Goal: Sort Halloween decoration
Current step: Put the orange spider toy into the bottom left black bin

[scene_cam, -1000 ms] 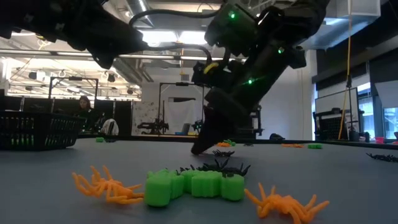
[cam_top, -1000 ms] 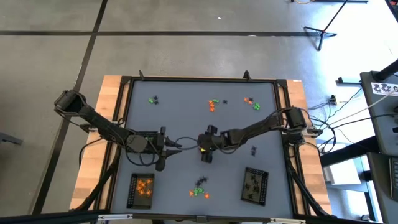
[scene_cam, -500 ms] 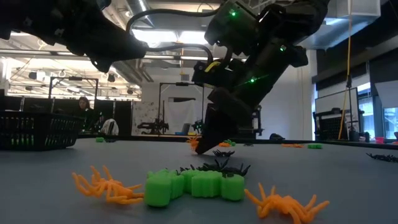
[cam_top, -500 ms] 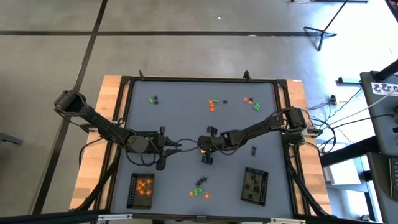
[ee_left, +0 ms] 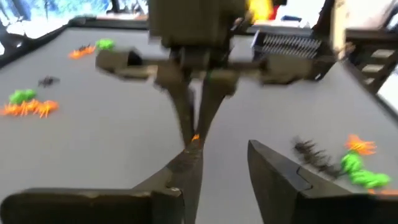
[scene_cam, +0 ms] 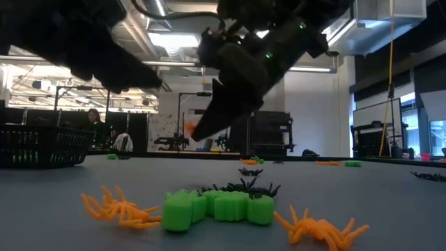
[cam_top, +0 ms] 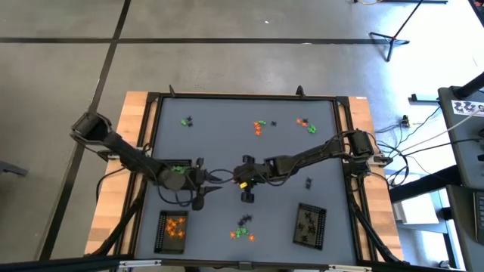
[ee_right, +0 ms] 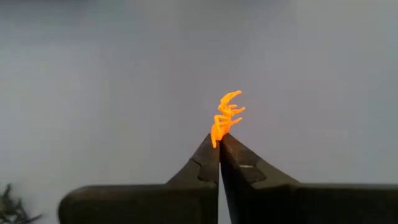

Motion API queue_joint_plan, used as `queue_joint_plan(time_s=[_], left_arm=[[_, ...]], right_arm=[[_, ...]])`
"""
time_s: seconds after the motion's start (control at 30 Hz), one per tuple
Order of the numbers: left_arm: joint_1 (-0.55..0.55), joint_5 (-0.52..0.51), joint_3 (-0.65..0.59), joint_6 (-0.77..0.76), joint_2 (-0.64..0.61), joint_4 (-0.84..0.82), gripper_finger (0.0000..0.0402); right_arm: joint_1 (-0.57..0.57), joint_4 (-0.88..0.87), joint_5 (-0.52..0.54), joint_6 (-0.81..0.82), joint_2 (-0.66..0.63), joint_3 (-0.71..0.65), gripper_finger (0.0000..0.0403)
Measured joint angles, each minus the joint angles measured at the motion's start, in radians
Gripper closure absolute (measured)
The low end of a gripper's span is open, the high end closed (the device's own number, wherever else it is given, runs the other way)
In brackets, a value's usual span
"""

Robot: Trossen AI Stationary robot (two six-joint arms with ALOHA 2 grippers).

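Right gripper [ee_right: 219, 144] pinches the featherweight orange spider [ee_right: 226, 115] by one flimsy leg, jaws together, facing the left gripper [ee_left: 224, 163], jaws apart.

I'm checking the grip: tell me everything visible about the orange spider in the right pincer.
The orange spider is a tiny bright orange trinket, plastic by its look, with thin curled legs fanning out. The right pincer is shut on one end of it, the rest poking out past the tips. It hangs clear above the grey table, touching nothing else.
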Motion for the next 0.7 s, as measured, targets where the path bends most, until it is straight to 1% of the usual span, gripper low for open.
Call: queue_joint_plan(time_s=[0.2,0.33,0.57,0.7], left_arm=[[0.034,0.011,0.028,-0.013,0.086,0.005,0.0222],[0.057,0.044,0.059,-0.009,0.132,0.007,0.0204],[0.094,0.052,0.103,0.005,0.203,0.006,0.0208],[0.097,0.046,0.107,0.040,0.208,0.005,0.0230]], right_arm=[[0.000,0.003,-0.041,-0.022,-0.002,0.034,0.0399],[0.000,0.026,-0.057,-0.029,-0.002,0.036,0.0399],[0.000,0.055,-0.076,-0.036,-0.002,0.036,0.0398],[0.000,0.047,-0.075,-0.035,-0.002,0.036,0.0398]])
